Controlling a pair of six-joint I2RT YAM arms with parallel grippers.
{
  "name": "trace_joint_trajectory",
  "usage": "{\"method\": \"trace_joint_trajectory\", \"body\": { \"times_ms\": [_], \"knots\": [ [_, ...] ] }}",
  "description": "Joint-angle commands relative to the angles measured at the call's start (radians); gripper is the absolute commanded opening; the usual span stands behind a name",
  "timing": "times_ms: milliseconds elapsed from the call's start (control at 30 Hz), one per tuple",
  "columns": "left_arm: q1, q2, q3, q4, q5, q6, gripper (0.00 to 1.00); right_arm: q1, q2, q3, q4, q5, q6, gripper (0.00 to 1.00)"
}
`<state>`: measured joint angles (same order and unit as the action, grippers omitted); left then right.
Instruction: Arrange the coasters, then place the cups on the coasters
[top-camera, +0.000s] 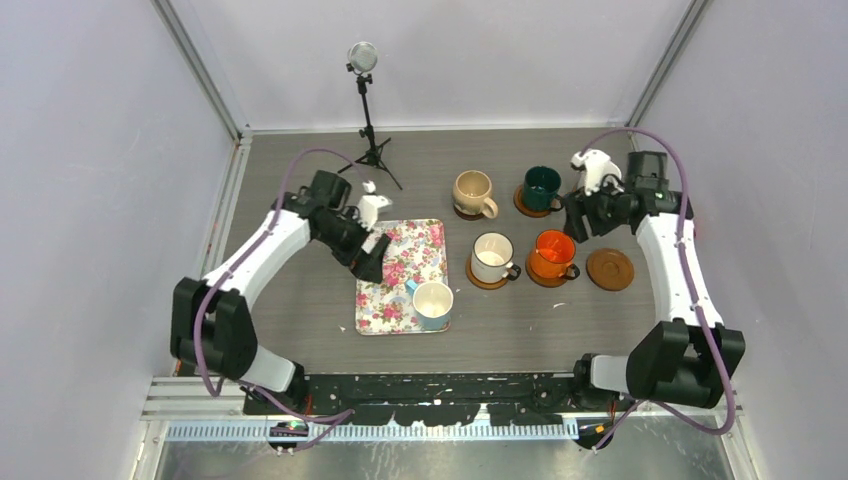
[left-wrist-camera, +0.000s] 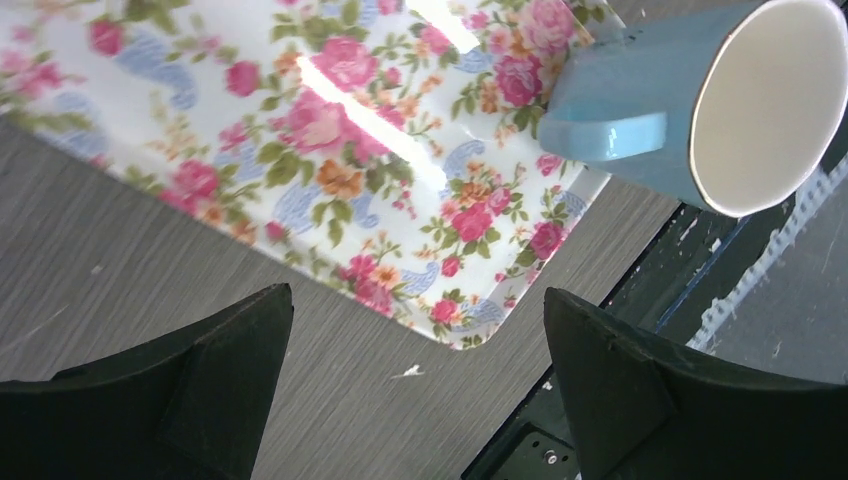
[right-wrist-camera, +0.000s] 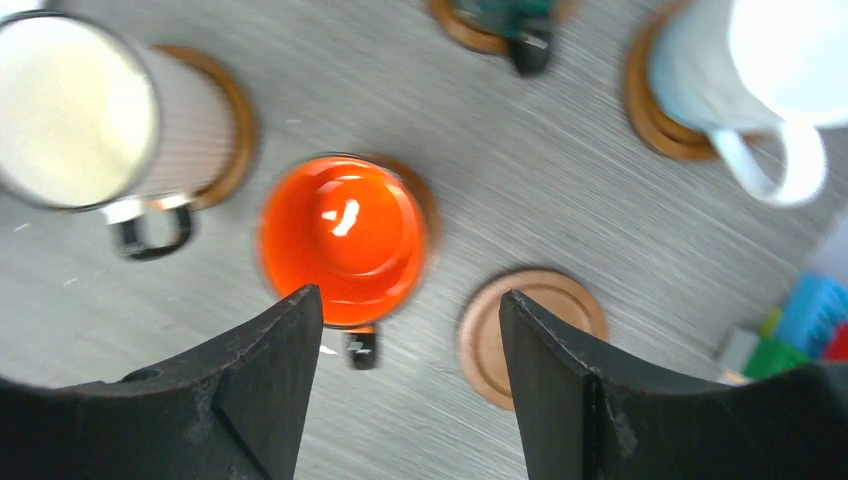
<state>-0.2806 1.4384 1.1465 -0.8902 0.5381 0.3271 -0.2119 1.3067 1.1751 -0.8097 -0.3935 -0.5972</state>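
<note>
You had the left gripper (top-camera: 370, 258) wide open and empty, hanging over the left edge of the floral tray (top-camera: 420, 240). The light blue mug (top-camera: 433, 305) stood upright on the tray's near right corner, off any coaster. Your right gripper (right-wrist-camera: 410, 380) was also open, gripping nothing, above the orange mug (top-camera: 553, 254). That mug sat on a coaster, as did the white mug (top-camera: 491, 258) beside it and the beige mug (top-camera: 472, 192) and dark green mug (top-camera: 541, 187) behind them. One bare coaster (top-camera: 610, 268) lay on the desk (top-camera: 300, 300) just right of the orange mug. The right wrist view showed another pale mug (right-wrist-camera: 760, 60) on a coaster.
</note>
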Motion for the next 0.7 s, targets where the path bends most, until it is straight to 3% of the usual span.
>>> {"method": "trace_joint_trajectory", "body": {
  "times_ms": [0,333,667],
  "knots": [
    [-0.081,0.075,0.036,0.01,-0.039,0.038,0.97,0.127,-0.041,0.075,-0.123,-0.139,-0.01,0.7],
    [-0.202,0.215,0.103,0.062,-0.054,-0.018,0.88,0.302,-0.027,0.13,-0.279,-0.237,-0.181,0.69],
    [-0.248,0.347,0.213,0.093,-0.05,-0.056,0.86,0.362,-0.063,0.119,-0.355,-0.227,-0.31,0.68]
  ]
}}
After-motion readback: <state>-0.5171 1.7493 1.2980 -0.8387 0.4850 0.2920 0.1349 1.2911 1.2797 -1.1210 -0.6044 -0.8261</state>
